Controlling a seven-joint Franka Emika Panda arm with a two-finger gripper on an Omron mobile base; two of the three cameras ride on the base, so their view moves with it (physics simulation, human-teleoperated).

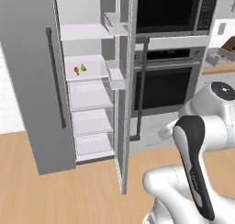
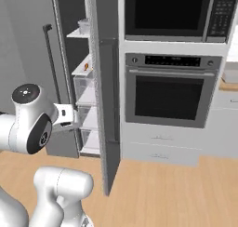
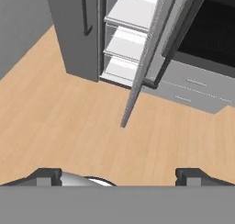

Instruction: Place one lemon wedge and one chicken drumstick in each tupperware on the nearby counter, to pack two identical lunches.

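Observation:
A brown chicken drumstick (image 1: 76, 70) and a yellow-green lemon wedge (image 1: 84, 68) lie side by side on a middle shelf of the open fridge (image 1: 87, 103). Far to the right, a light-grey tupperware (image 1: 216, 58) sits on the wooden counter (image 1: 220, 69), cut off by the frame edge. It also shows as a pale tupperware box (image 2: 231, 75) on the counter (image 2: 228, 86). My gripper (image 3: 119, 176) is open with nothing between its fingertips (image 3: 46, 175). It hangs over the wooden floor in front of the fridge, well short of the shelves.
The open fridge door (image 1: 123, 126) stands edge-on between the shelves and the wall oven (image 2: 167, 91), with a microwave (image 2: 172, 12) above. Drawers (image 3: 193, 87) sit under the oven. A dark block (image 1: 229, 45) stands behind the tupperware. Bare wooden floor (image 3: 69, 126) lies ahead.

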